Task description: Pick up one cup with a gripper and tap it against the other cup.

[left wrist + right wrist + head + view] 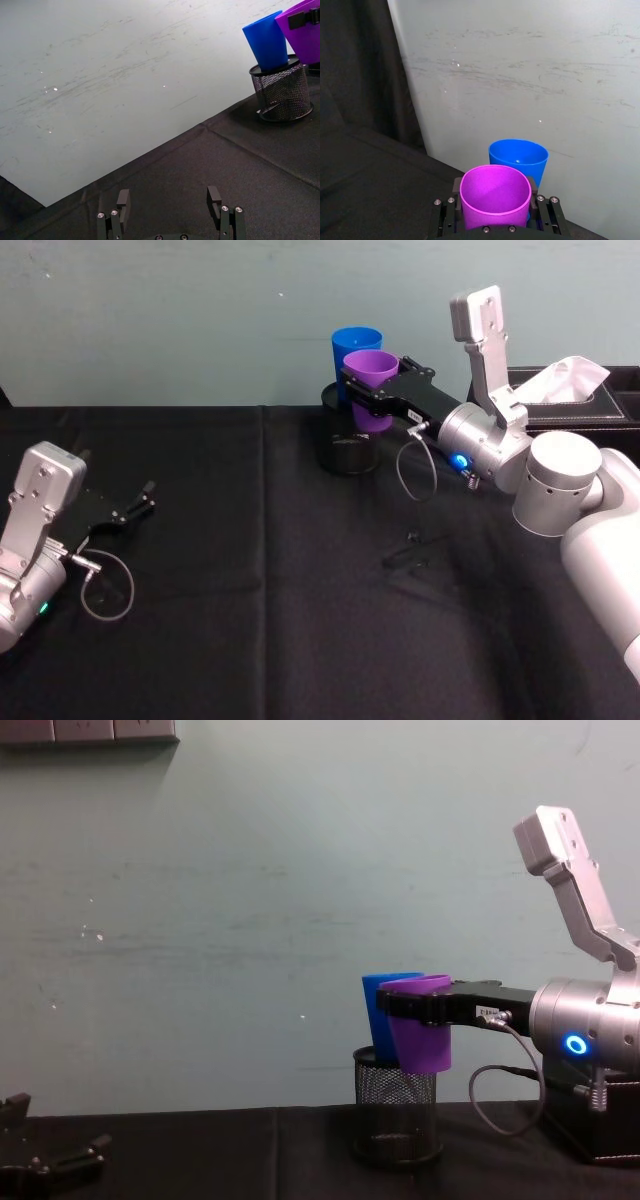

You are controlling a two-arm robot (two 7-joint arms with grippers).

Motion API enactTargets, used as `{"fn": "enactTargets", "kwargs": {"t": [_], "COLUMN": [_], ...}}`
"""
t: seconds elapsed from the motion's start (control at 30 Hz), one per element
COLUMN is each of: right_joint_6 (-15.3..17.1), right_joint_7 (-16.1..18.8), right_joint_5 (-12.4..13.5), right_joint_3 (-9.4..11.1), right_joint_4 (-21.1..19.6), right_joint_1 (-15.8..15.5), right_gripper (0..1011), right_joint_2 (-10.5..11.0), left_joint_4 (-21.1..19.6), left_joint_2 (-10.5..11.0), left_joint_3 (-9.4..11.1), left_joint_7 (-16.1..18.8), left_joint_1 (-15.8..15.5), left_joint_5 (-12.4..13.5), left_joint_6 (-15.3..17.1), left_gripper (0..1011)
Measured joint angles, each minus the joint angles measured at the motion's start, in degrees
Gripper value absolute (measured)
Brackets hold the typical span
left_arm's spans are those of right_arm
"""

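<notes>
My right gripper (378, 390) is shut on the purple cup (371, 373) and holds it upright in the air above the table. The blue cup (355, 344) stands in a black wire-mesh pen holder (349, 452), just behind the purple one. From the side, the purple cup (420, 1032) overlaps the blue cup (378, 1008); whether they touch I cannot tell. In the right wrist view the purple cup (495, 196) sits between the black fingers (448, 215), with the blue cup (518, 157) right beyond it. My left gripper (140, 502) rests open low at the table's left, far from both cups.
A black tissue box (585, 405) with white tissue stands at the back right, behind my right arm. A small black part (410, 556) lies on the black cloth in the middle. The pale wall (200, 320) rises directly behind the pen holder.
</notes>
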Motion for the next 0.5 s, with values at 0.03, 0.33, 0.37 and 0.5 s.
{"fn": "enactTargets", "kwargs": {"t": [0.03, 0.33, 0.37, 0.5], "right_joint_6": [0.0, 0.0, 0.0, 0.0], "right_joint_7": [0.0, 0.0, 0.0, 0.0], "right_joint_5": [0.0, 0.0, 0.0, 0.0], "right_joint_3": [0.0, 0.0, 0.0, 0.0], "right_joint_4": [0.0, 0.0, 0.0, 0.0], "right_joint_1": [0.0, 0.0, 0.0, 0.0], "right_gripper": [724, 724, 724, 724], "right_joint_2": [0.0, 0.0, 0.0, 0.0], "left_joint_4": [0.0, 0.0, 0.0, 0.0], "left_joint_2": [0.0, 0.0, 0.0, 0.0], "left_joint_3": [0.0, 0.0, 0.0, 0.0], "left_joint_7": [0.0, 0.0, 0.0, 0.0], "left_joint_1": [0.0, 0.0, 0.0, 0.0], "left_joint_5": [0.0, 0.0, 0.0, 0.0], "left_joint_6": [0.0, 0.0, 0.0, 0.0], "left_gripper": [1000, 1000, 1000, 1000]}}
